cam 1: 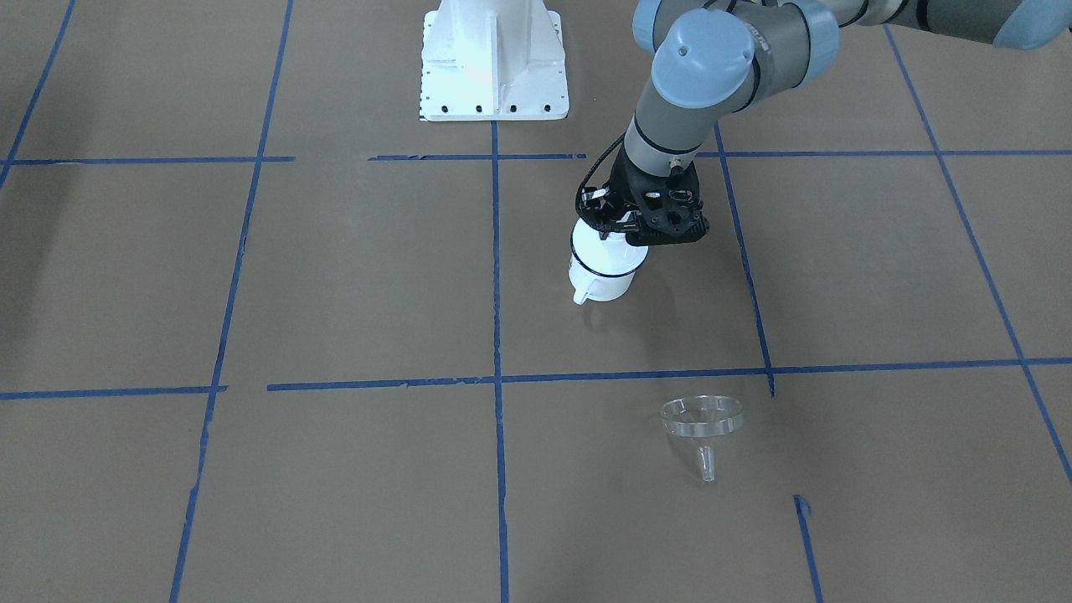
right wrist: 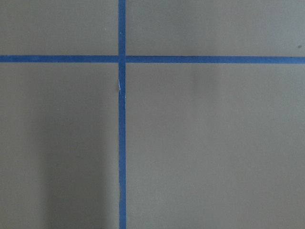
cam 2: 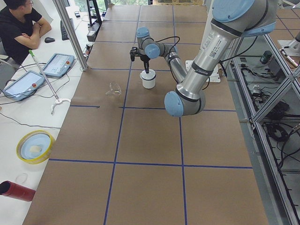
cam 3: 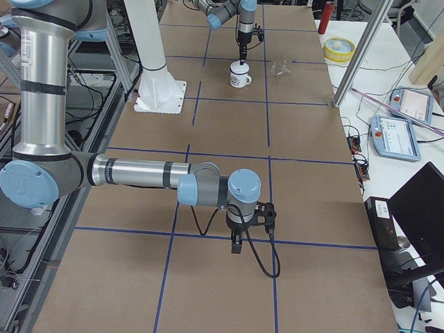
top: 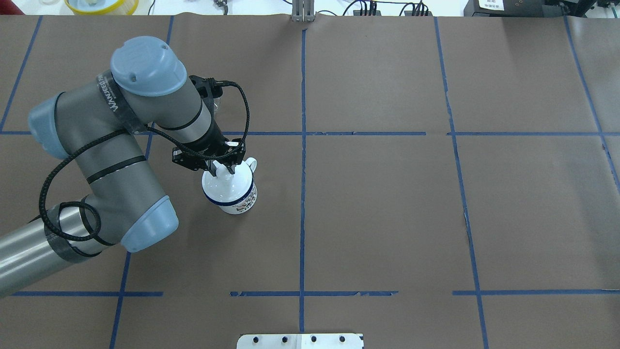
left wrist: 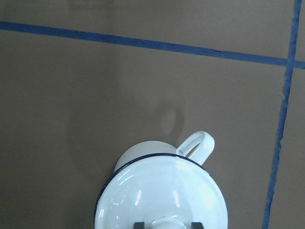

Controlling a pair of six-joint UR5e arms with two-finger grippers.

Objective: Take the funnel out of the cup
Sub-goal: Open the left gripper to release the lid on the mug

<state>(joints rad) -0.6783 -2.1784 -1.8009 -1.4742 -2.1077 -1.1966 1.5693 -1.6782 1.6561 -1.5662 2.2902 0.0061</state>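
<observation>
The funnel (cam 1: 702,423) lies on the table (cam 1: 335,293) at lower right, well apart from the left end effector (cam 1: 618,234), which is clenched on the lid (top: 226,188) of the cup (top: 240,203).

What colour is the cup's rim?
Dark blue, on a white cup; clearest in the exterior front-facing view.

My overhead feed looks forward and down from behind the robot, and the front feed faces it steeply. Side feeds watch from the counter (cam 2: 140,140) ends. My close left-wrist feed shares the cup (cam 1: 599,276) with them.
</observation>
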